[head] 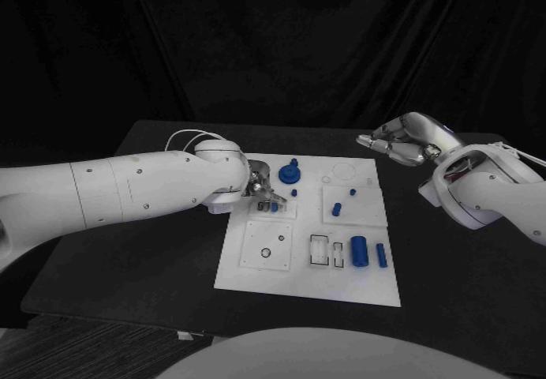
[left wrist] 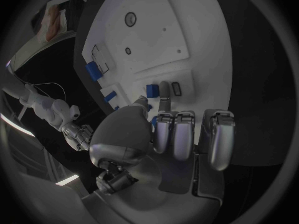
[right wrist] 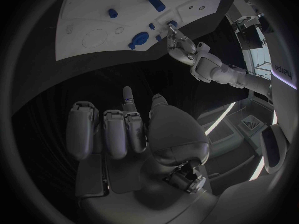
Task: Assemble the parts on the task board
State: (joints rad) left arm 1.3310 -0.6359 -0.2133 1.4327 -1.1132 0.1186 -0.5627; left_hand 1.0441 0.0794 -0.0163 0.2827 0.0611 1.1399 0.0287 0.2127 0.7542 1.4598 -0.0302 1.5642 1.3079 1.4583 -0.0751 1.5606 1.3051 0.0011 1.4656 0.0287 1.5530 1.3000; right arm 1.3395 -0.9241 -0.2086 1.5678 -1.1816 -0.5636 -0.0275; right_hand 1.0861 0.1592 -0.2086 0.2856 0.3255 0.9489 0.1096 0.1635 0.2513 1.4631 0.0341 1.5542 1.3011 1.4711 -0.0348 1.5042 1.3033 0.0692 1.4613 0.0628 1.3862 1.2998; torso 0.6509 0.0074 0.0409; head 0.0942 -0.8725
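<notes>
Board (head: 298,272): one white plate, mid-table on the black table (head: 125,268).

Parts, blue, counted in the head view, six clear:
- one knobbed round part (head: 289,171) at the board's far edge, just beside the left hand;
- one small peg (head: 293,192) below it;
- one small stud (head: 353,191) on the far right panel;
- one short cylinder (head: 337,209) on the same panel;
- one larger cylinder (head: 360,251) near the right edge;
- one slim bar (head: 381,255) just beside it.

A seventh small blue piece (left wrist: 152,89) shows in the left wrist view, at the left fingertips.

Left hand (head: 264,192): over the board's far left corner, one finger and thumb reaching down to that piece beside a dark slot (left wrist: 176,88), the other fingers curled; whether the piece is pinched or merely touched cannot be told.

Right hand (head: 398,142): off the board's far right corner, above the table, well apart from all parts, fingers curled in, holding nothing.

Recesses: several outlined pockets on the near panels.
</notes>
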